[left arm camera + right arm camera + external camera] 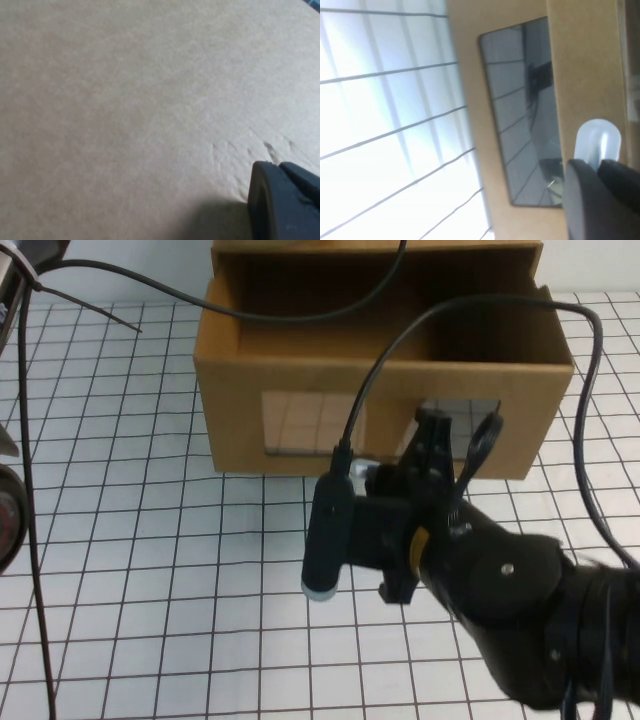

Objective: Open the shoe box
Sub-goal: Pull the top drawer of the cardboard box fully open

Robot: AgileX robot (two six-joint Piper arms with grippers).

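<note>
Right gripper (436, 432), fingers drawn narrowly together, sits at the open shoe box's (300, 390) near wall. Left gripper (283, 202) is close against cardboard, its state impossible to tell.

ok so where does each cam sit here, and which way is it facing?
High: raised on the robot's side, angled down at the gridded table and the open shoe box; shows the right arm, with the right gripper at the box's front wall.
Left wrist: on the left arm, close up on plain cardboard; only the left gripper tip shows.
Right wrist: on the right arm, facing the box front's glossy panel; gripper tip in one corner.
Shared: high and right wrist both see the box front and grid.
</note>
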